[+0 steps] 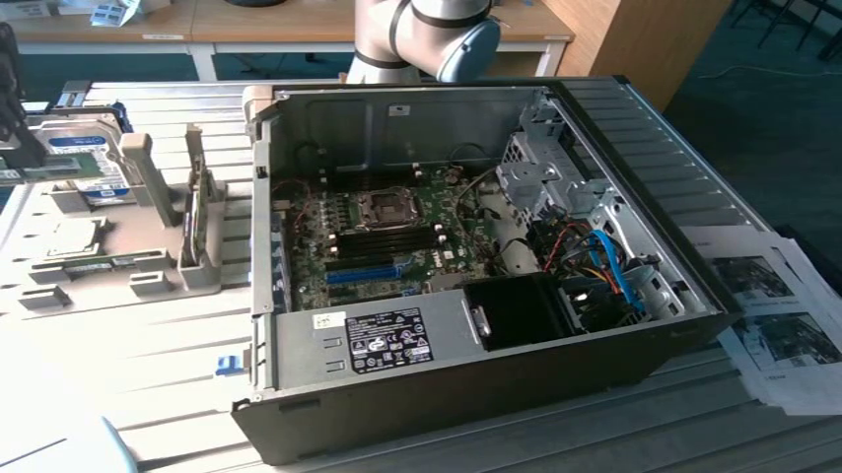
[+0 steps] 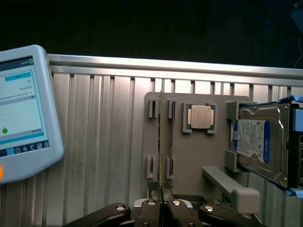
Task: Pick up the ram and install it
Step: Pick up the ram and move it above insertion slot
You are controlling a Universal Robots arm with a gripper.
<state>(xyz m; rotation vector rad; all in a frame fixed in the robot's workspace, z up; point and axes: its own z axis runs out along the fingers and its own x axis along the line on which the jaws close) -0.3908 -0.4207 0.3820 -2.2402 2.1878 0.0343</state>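
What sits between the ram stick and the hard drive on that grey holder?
In the wrist view, the square silver processor chip lies between the ram and the hard drive on the grey holder.

An open computer case [image 1: 526, 384] lies on its side on the ribbed metal tabletop [image 2: 104, 142]. Inside it are a green motherboard [image 1: 382, 236] with a bare processor socket [image 1: 388, 205], a labelled power supply [image 1: 382, 340], a black fan shroud [image 1: 526, 310] and blue cables [image 1: 618, 271]. Printed sheets [image 1: 776, 315] lie beside the case on the exterior view's right. A grey holder plate [image 2: 194, 156] carries a square silver processor chip [image 2: 200, 116] and a hard drive [image 2: 259, 142] with a blue-white label. A white-framed touchscreen pendant [image 2: 23, 109] rests well apart from the plate.
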